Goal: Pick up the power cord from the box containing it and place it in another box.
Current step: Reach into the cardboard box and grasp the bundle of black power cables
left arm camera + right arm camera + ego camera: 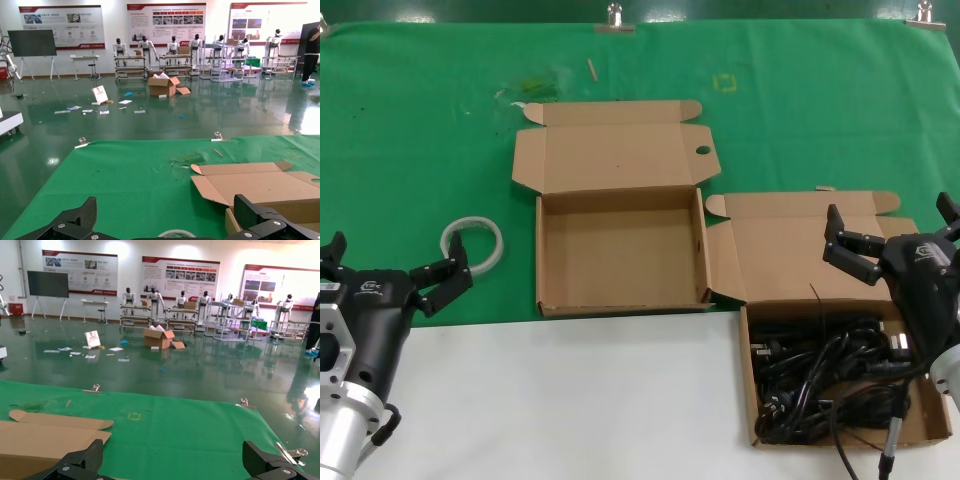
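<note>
Jaws on both arms stand wide open and hold nothing. Right gripper (892, 232) hangs over the far right part of the box containing it (920, 425), above the lid fold, touching neither cardboard nor cable as far as the head view shows. Left gripper (395, 263) sits at the near left of the bench (570, 400), well apart from both boxes, just near of a pale tape ring (473, 244).

Largest first: bench, far half under green cloth (420, 120), near half white. Cloth clamped at the far edge by metal clips (614, 17).

Another box (620, 250), centre, sits on the green at the green/white line; tray bare inside, lid flap laid back on the far side with a round hole near its right edge.

Box containing it, near right, on the white half; its lid lies back onto the green, a thin dark wire end sticking up near the fold. Power cord (820, 385) lies inside this tray as a black tangle, plugs visible toward the left and right edges.

Small items: tape ring on green left of the centre box; faint yellow square mark on the far cloth.

View differences: only the head view shows the cord and tray interiors. Left wrist view shows its own open fingertips (250, 212), lid flaps of another box (250, 185) and the hall beyond. Right wrist view shows its fingertips (260, 457), a lid flap and a clip at the cloth edge.
</note>
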`<action>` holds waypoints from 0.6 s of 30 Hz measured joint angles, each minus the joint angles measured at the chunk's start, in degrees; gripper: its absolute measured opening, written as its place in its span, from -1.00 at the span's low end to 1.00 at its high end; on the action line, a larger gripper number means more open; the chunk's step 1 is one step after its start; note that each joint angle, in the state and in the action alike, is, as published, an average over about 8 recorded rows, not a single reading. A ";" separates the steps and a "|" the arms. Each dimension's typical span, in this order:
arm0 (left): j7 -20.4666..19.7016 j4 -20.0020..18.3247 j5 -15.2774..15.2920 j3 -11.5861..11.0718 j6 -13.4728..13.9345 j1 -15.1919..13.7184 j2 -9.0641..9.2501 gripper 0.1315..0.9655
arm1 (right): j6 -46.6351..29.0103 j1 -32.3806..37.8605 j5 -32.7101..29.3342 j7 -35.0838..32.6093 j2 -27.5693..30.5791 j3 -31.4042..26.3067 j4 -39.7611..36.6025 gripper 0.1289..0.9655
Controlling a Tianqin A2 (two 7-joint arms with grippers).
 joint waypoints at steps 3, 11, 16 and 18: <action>0.00 0.00 0.00 0.00 0.00 0.00 0.00 1.00 | 0.00 0.00 0.00 0.00 0.00 0.00 0.00 1.00; 0.00 0.00 0.00 0.00 0.00 0.00 0.00 1.00 | 0.00 0.00 0.00 0.00 0.00 0.00 0.00 1.00; 0.00 0.00 0.00 0.00 0.00 0.00 0.00 1.00 | -1.29 0.00 0.31 0.09 0.68 0.59 1.40 1.00; 0.00 0.00 0.00 0.00 0.00 0.00 0.00 0.98 | -2.93 -0.27 0.72 0.45 2.21 0.91 3.27 1.00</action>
